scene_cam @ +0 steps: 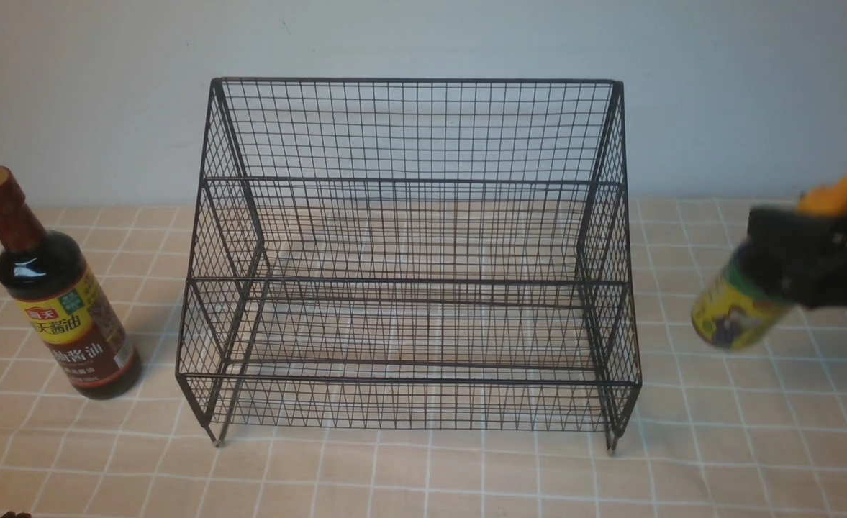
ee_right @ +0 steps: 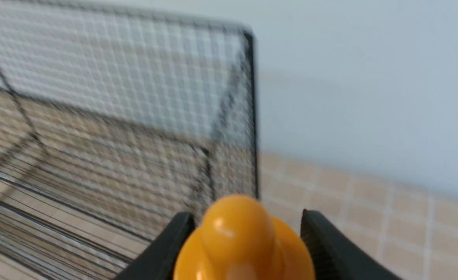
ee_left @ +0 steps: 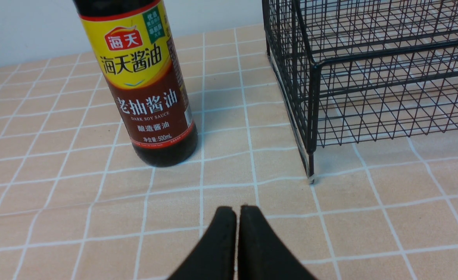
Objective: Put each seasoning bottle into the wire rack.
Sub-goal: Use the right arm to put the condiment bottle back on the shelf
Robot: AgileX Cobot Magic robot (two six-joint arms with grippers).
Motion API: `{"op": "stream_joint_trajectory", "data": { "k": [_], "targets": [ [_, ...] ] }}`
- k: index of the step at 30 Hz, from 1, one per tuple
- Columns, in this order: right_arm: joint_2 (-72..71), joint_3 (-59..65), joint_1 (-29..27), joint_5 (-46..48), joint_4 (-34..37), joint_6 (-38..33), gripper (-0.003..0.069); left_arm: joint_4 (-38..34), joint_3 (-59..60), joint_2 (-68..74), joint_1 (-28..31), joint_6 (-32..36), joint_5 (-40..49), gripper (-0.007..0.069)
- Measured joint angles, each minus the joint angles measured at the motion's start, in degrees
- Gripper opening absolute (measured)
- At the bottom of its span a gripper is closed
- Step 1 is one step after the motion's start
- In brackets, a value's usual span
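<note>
Tiled surface (scene_cam: 423, 475) carries the rack (scene_cam: 409, 180), with the tall bottle (scene_cam: 63, 309) upright at its 9 o'clock and the squat bottle (scene_cam: 736, 309) tilted at 3 o'clock, right fingers (ee_right: 330, 249) grasping under its cap, likely rigid, slick and liquid-heavy, while left fingers (ee_left: 221, 241) sit clenched, empty.

Black rack (scene_cam: 409, 180), peach cloth (scene_cam: 754, 446) w/ white grid, dark tall bottle (scene_cam: 60, 309) (yellow-red label), orange-capped squat bottle (scene_cam: 736, 313).

wire rack (scene_cam: 409, 180): matt black metal. soy sauce bottle (scene_cam: 42, 266): glossy. squat bottle (scene_cam: 736, 316) between the fingers (ee_right: 162, 249): shiny orange plastic cap (ee_right: 238, 233).
</note>
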Motion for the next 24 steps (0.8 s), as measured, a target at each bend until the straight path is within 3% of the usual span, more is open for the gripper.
{"op": "stream_joint_trajectory", "data": {
  "k": [5, 8, 15, 19, 24],
  "targets": [
    [-1.0, -7.1, 0.0, -13.5, -11.4, 13.8, 0.0320, 0.0, 0.0, 0.0, 0.0, 0.0, 0.0, -0.0007],
    [-1.0, -9.3, 0.0, -18.8, -11.5, 15.6, 0.0320, 0.0, 0.0, 0.0, 0.0, 0.0, 0.0, -0.0007],
    [0.5, -9.9, 1.1, -21.3, -11.5, 15.4, 0.0320, 0.0, 0.0, 0.0, 0.0, 0.0, 0.0, -0.0007],
    [3.1, -9.9, 7.1, -20.0, -11.5, 13.6, 0.0320, 0.0, 0.0, 0.0, 0.0, 0.0, 0.0, -0.0007],
    [6.8, -9.9, 16.0, -6.6, -11.5, 11.9, 0.0320, 0.0, 0.0, 0.0, 0.0, 0.0, 0.0, -0.0007]
  ]
}}
